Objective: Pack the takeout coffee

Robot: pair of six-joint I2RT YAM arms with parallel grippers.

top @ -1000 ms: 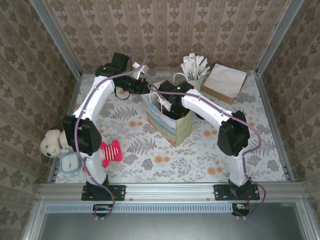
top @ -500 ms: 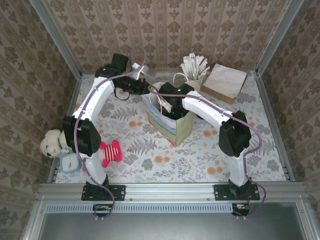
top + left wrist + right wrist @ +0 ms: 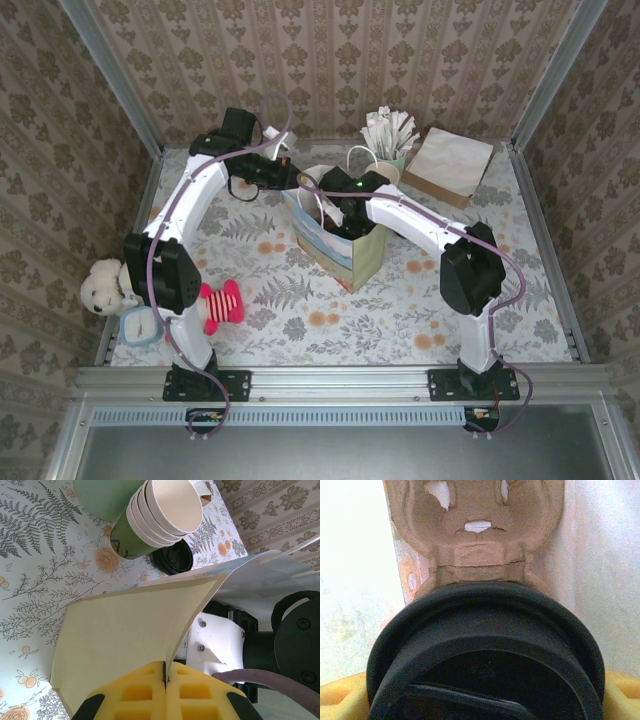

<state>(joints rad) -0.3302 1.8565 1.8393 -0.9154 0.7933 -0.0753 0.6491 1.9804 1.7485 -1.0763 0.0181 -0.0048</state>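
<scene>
Heads up: mid-counter [image 3: 300, 310], the gift bag [image 3: 345, 250] is only open because your left end effector [image 3: 164, 676] is pinched together on its rim flap. If that paper slips or tears, I'd expect the mouth to fold in on your right arm. Your right end effector [image 3: 480, 700] is inside the bag, clamped on the takeout coffee [image 3: 485, 630], with the pulp carrier [image 3: 477, 535] right ahead. Miss the socket and the cup probably tips and leaks.

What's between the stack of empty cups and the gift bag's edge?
A round black lid lies between the cup stack and the gift bag, in the left wrist view.
</scene>
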